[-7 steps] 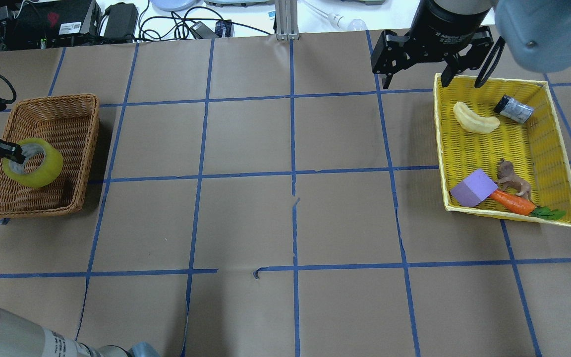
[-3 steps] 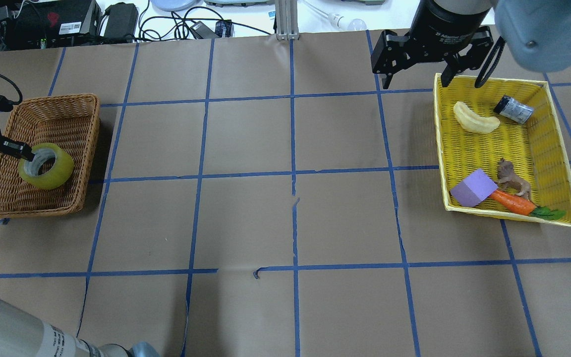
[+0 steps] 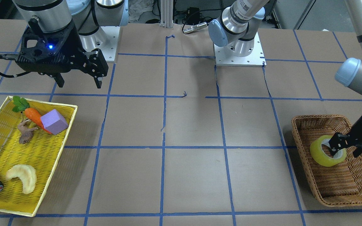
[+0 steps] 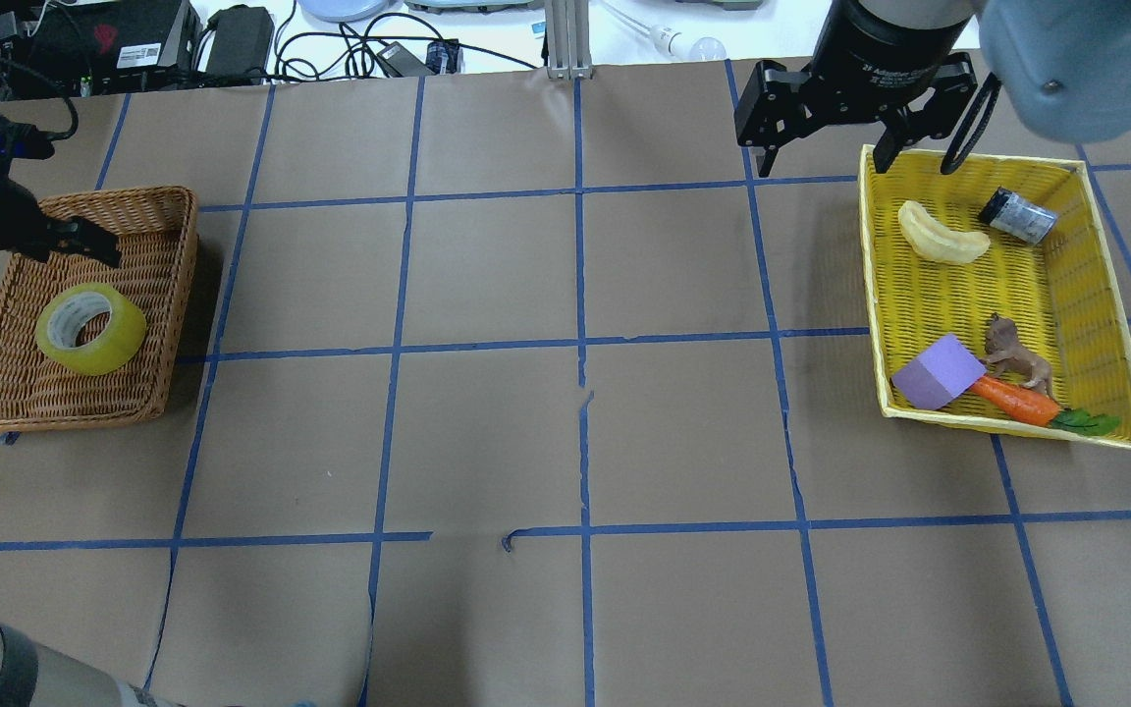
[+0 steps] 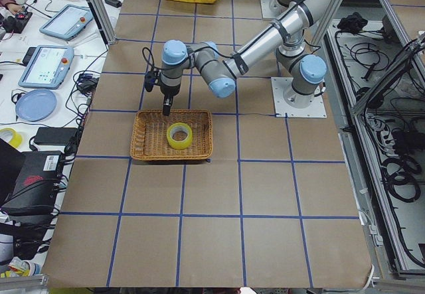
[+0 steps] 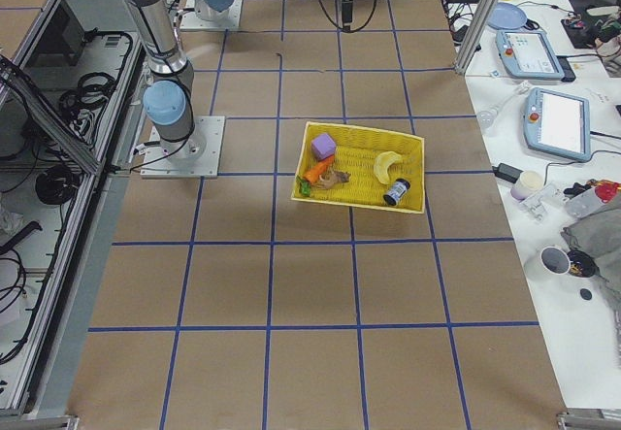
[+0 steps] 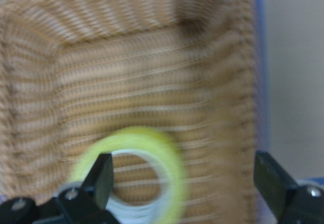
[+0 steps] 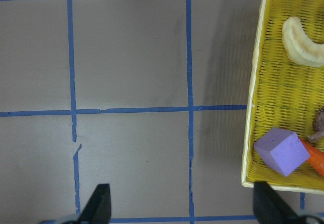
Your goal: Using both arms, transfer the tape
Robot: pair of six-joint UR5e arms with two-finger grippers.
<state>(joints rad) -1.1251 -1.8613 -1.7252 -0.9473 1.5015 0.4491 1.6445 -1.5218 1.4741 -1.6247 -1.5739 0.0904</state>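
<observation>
The yellow tape roll (image 4: 129, 339) lies flat in the wicker basket (image 4: 173, 295) at the table's left; it also shows in the front view (image 3: 317, 155) and the left wrist view (image 7: 167, 148). My left gripper (image 4: 80, 255) is open and empty, over the basket's far rim and apart from the roll in the overhead view. In the front view the left gripper (image 3: 347, 149) overlaps the roll's core with one finger. My right gripper (image 4: 821, 162) is open and empty, hovering by the far left corner of the yellow tray (image 4: 1017, 285).
The yellow tray holds a banana (image 4: 939, 236), a small dark cylinder (image 4: 1017, 216), a purple block (image 4: 937, 371), a carrot (image 4: 1012, 398) and a brown animal figure (image 4: 1012, 358). Cables and devices lie along the table's far edge. Brown paper with blue tape lines covers the table.
My left gripper let go of the tape and moved away toward the basket's far rim. The roll dropped flat in the basket. The right arm has not moved.
</observation>
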